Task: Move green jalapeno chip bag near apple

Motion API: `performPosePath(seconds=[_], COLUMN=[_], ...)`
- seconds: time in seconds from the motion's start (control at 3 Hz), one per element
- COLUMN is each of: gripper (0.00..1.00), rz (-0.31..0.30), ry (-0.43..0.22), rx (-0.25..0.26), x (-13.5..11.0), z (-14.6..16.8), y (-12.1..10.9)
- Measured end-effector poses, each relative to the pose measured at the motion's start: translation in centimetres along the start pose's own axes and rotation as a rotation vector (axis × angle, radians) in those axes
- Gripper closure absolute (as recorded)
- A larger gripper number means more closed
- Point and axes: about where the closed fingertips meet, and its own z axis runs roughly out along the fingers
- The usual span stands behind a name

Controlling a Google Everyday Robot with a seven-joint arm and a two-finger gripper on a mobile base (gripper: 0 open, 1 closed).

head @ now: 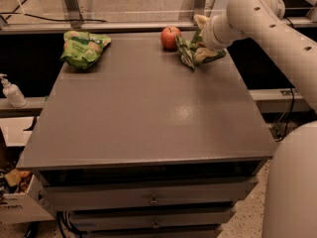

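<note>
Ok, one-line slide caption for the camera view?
Gripper at the green jalapeno chip bag beside the apple, far right of the table; lighter green bag far left.

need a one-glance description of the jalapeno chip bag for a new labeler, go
On the gray table, look to the far right corner, where the robot arm's gripper sits. The green jalapeno chip bag is the crinkly dark-green bag at the gripper, just right of the red apple. The only other bag is lighter green with pale chip pictures, at the far left corner.
</note>
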Motion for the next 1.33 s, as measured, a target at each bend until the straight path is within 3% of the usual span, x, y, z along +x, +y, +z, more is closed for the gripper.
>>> performPosePath(seconds=[1.33], gripper=[0.0], rz=[0.0], ry=[0.0], rx=[0.0], x=[-0.09], z=[-0.26], y=[-0.27])
